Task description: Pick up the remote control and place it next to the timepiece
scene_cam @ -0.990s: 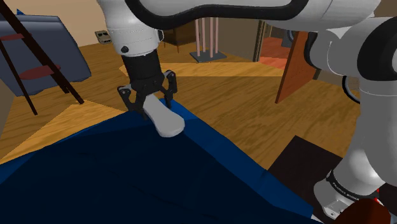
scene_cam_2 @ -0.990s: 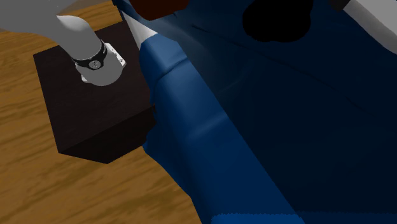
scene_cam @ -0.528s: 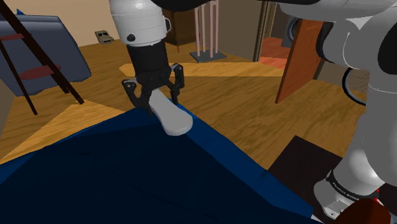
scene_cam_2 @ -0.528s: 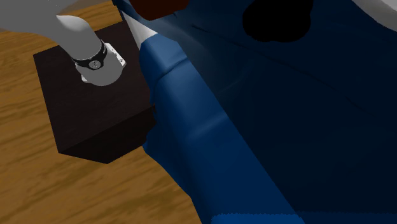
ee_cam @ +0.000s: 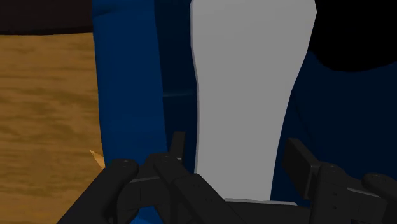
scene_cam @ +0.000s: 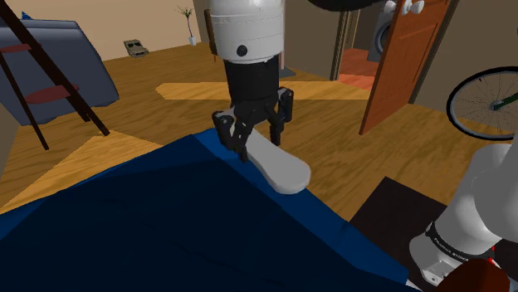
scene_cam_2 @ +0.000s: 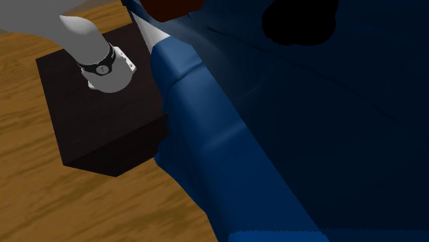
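One remote control (scene_cam: pixel 282 168), one gripper (scene_cam: pixel 259 141), one ladder (scene_cam: pixel 51 80) at ten o'clock, one door (scene_cam: pixel 400 62) and one bicycle wheel (scene_cam: pixel 486 104) at three o'clock are counted.

- White arm (scene_cam: pixel 246 25) built of rounded, glossy links (one small dark screw on the wrist)
- All-black gripper (scene_cam: pixel 258 137), two blocky fingers (ee_cam: pixel 300 163)
- Black band (scene_cam: pixel 448 242) with pale lettering near the base
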